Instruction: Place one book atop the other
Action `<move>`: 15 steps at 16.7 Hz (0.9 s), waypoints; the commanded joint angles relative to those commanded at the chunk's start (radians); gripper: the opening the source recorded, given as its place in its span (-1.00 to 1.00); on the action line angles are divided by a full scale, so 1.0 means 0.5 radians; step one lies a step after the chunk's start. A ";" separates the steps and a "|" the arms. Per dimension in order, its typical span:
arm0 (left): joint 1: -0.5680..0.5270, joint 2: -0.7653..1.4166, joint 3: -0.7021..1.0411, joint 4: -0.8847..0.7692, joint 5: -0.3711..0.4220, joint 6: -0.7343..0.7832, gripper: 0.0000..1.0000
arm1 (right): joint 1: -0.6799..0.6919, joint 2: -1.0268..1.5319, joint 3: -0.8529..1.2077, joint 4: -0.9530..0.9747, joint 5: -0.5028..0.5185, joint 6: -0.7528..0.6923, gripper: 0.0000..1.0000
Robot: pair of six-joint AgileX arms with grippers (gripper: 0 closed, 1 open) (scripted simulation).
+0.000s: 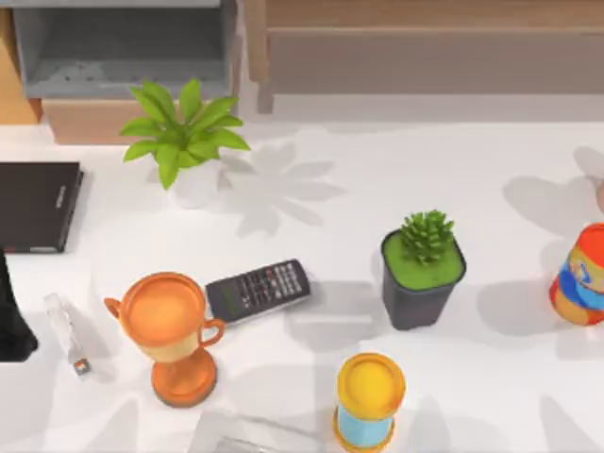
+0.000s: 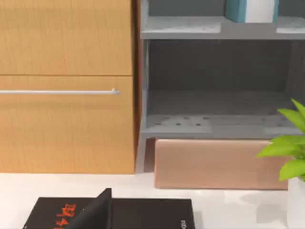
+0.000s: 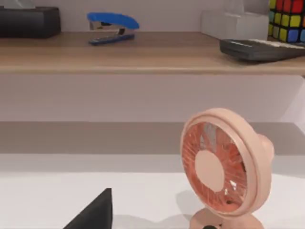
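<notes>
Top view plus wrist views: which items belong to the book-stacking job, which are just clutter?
Job items:
- black book, flat at the table's left edge
- teal book, upright on the grey shelf

Clutter:
- remote
- orange trophy
- leafy plant
- potted succulent
- yellow-topped cylinder
- pink fan
- blue stapler
</notes>
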 joint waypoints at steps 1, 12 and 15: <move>0.000 0.000 0.000 0.000 0.000 0.000 1.00 | 0.000 0.000 0.000 0.000 0.000 0.000 1.00; -0.148 1.064 0.759 0.407 -0.121 -0.005 1.00 | 0.000 0.000 0.000 0.000 0.000 0.000 1.00; -0.198 1.617 1.091 0.542 -0.163 -0.006 1.00 | 0.000 0.000 0.000 0.000 0.000 0.000 1.00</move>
